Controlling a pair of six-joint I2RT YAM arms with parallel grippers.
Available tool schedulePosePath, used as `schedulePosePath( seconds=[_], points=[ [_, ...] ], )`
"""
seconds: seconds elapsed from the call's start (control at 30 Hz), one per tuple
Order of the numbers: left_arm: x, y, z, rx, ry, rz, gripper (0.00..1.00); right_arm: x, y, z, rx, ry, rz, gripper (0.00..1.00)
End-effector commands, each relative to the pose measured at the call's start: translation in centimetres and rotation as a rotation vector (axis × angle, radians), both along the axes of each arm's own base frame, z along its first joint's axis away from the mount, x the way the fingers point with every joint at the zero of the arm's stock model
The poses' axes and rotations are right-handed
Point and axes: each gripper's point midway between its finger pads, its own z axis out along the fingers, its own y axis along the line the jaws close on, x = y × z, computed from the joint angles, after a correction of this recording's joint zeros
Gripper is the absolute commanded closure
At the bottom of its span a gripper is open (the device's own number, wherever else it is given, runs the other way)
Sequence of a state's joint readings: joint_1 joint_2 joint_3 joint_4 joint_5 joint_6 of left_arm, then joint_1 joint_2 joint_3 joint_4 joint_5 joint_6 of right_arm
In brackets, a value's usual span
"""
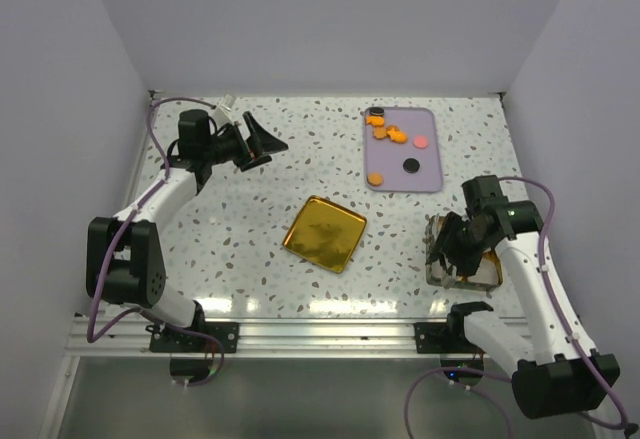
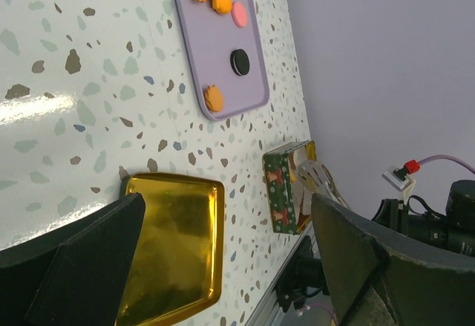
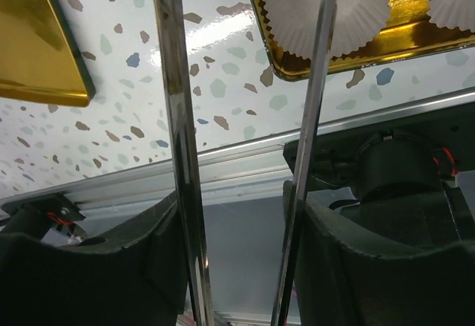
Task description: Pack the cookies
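Lying on the purple tray [image 1: 432, 167] at the far right of the surface [image 1: 250, 219], the cookies [image 1: 397, 137] are sitting in a loose scatter: several orange ones are bunching toward the far end, a pink one and a black one are lying apart in the middle, and another orange one is resting at the near corner. They are looking thin, light and stiff, and probably brittle, so I am judging that a gentle pinch across the edge, or a lift from just under the rim, is suiting them better than a hard squeeze; the bunched ones are calling for taking the outermost first. Nearer the arms, the tin [image 2: 280, 192] is standing open with white cups [image 3: 319, 7] sitting inside, one of the visible ones holding an orange cookie. The right pincer [image 1: 450, 247] is hanging over it, clamping tongs [image 3: 178, 118] whose two blades are standing apart; their tips are lying out of view. The gold lid [image 1: 323, 232] is lying alone mid-surface, between the tin and the left arm. The left pincer [image 1: 262, 149] is hovering at the far left with its fingers spread wide, gripping nothing.
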State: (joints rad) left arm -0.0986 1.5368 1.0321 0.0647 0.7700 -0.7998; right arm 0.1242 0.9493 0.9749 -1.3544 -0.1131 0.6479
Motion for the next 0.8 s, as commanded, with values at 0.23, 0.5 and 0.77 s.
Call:
schedulePosePath(
  seconds=[0.23,0.5,0.77],
  points=[
    [-0.3,0.1,1.3,0.017,-0.061,-0.008,0.0,1.5,-1.3,1.0,-0.078,-0.031,-0.008,0.42],
    [0.1,0.2,1.5,0.017,-0.065,-0.002,0.0,4.6,-1.0,4.7,-0.076,-0.121,0.016,0.44],
    [0.3,0.2,1.6,0.016,-0.064,0.001,0.0,9.9,1.2,5.9,0.012,-0.169,0.098,0.45]
  ],
)
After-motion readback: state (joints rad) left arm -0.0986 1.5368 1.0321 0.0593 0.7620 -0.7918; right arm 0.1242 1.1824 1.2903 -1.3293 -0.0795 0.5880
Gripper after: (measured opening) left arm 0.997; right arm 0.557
